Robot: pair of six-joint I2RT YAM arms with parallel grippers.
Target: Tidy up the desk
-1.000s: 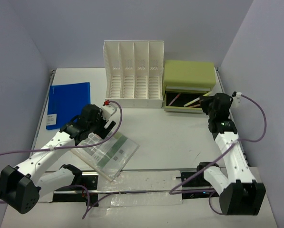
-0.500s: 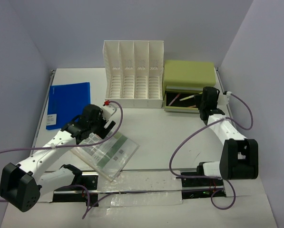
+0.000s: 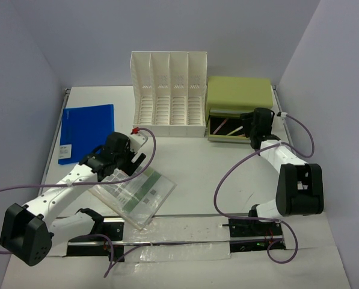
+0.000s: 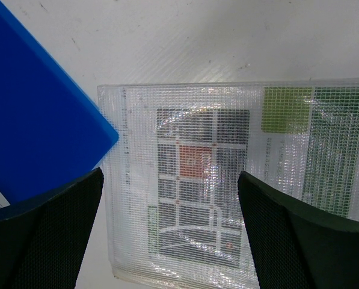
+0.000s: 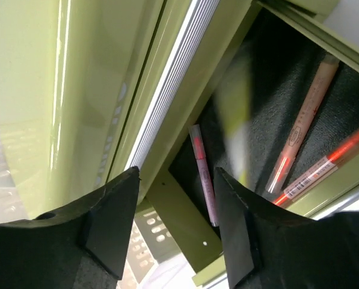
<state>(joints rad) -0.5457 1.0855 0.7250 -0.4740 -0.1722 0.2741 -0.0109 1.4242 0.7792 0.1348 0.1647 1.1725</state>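
right arm has folded in since a second ago: its elbow now sits close above its base and the forearm reaches left, bringing the right gripper (image 3: 248,124) to the mouth of the open drawer (image 3: 226,128) of the green drawer box (image 3: 239,94). from its wrist, the right gripper (image 5: 176,183) has its fingers spread with nothing between them; past them lie a pink pen (image 5: 203,180), a peach pen (image 5: 302,129) and a red pen (image 5: 331,164) on the drawer's dark floor, with a pale yellow blur above them

left arm has barely shifted; it stretches diagonally from its base at the near left edge of the desk (image 3: 227,171), wrist bent down, left gripper (image 3: 122,164) over the far end of a clear mesh pouch (image 3: 138,194). its wrist view shows the left gripper (image 4: 173,241) parted wide, one finger just past the pouch's left edge and the other over the pouch, whether touching it i cannot tell. a blue folder (image 3: 86,130) lies just beside the pouch's corner, and a white file rack (image 3: 169,90) stands at the back, left of the green box
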